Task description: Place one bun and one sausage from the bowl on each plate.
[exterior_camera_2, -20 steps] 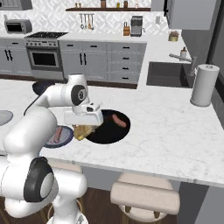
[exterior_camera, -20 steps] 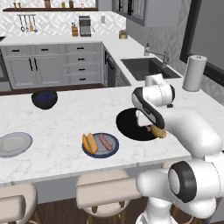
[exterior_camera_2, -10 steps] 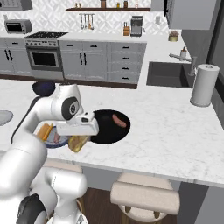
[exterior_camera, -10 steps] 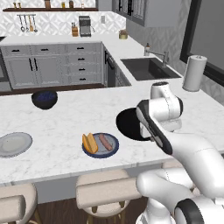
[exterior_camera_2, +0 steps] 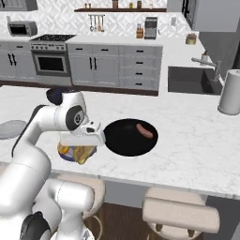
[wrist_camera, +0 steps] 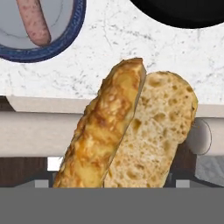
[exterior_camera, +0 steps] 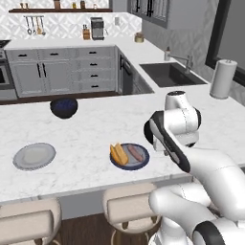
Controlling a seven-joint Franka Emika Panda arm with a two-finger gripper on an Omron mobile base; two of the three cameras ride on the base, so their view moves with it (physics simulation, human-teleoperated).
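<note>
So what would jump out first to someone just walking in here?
Likely the golden split bun clamped in the white arm's jaws, near the counter's front edge. Then the wide black bowl beside it holding one sausage, and the dark blue plate carrying another bun and a second sausage.

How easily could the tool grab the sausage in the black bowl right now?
Probably not yet. The tool is full, gripping a bun. The sausage lies uncovered in the black bowl, close by, so the way looks free once the bun is dropped.
</note>
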